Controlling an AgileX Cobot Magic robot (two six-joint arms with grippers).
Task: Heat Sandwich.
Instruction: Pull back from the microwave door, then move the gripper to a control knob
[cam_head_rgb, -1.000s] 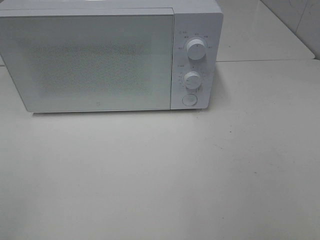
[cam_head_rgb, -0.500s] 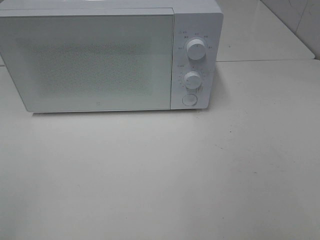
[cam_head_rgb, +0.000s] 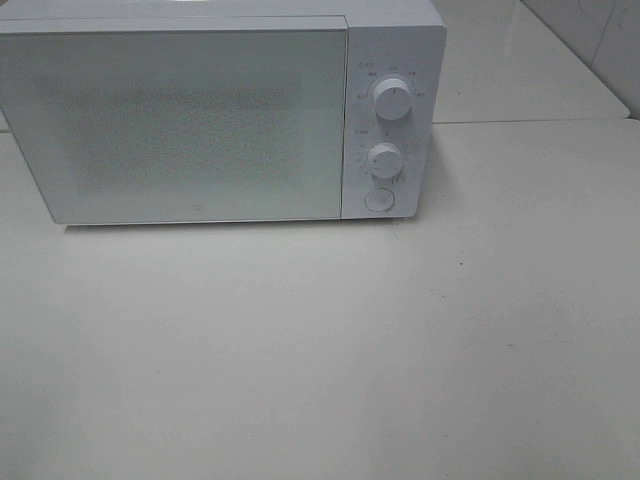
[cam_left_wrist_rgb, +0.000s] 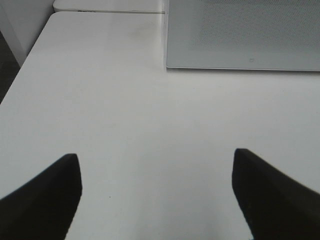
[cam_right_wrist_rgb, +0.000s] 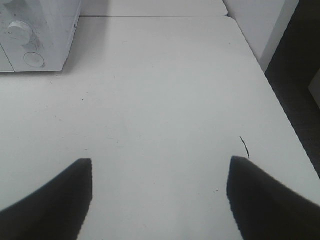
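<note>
Sandwich shows in no view, so its place cannot be told. The white table (cam_head_rgb: 320, 350) carries a white microwave (cam_head_rgb: 220, 110) along its back edge, its door (cam_head_rgb: 180, 125) shut, with an upper dial (cam_head_rgb: 393, 99), a lower dial (cam_head_rgb: 385, 159) and a round button (cam_head_rgb: 379, 200) on its right panel. The left gripper (cam_left_wrist_rgb: 155, 155) and right gripper (cam_right_wrist_rgb: 160, 161) hang over bare table, both spread wide and grasping nothing.

Plain black tapering fingers (cam_left_wrist_rgb: 47, 197) on left pincer (cam_left_wrist_rgb: 156, 152) and right pincer (cam_right_wrist_rgb: 160, 159).
</note>
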